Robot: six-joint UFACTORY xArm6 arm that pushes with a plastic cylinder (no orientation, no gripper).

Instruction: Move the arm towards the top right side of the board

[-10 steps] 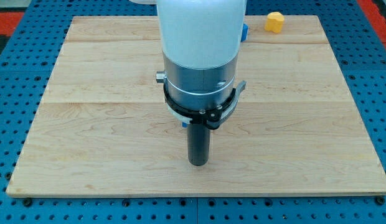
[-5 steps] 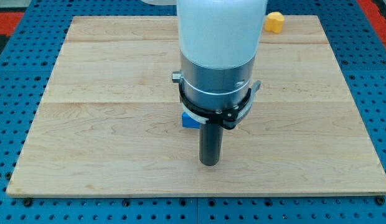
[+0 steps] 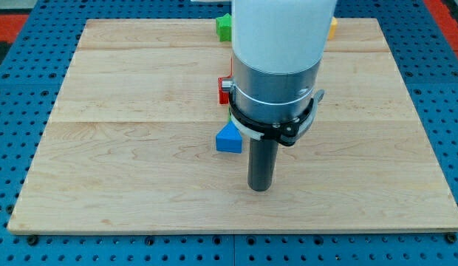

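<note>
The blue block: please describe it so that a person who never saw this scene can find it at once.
Start at the wooden board and find the dark rod near its middle. The blue block lies just up and to the view's left of my tip, not touching it. It is the only blue one in sight, shaped like a triangle; the red block and green block lie farther up.

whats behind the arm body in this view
Poking out at its left edge: a green block near the board's top, a red block lower, and a green sliver below that. A yellow block peeks out right. Their hidden parts, and anything fully covered, cannot be seen.
</note>
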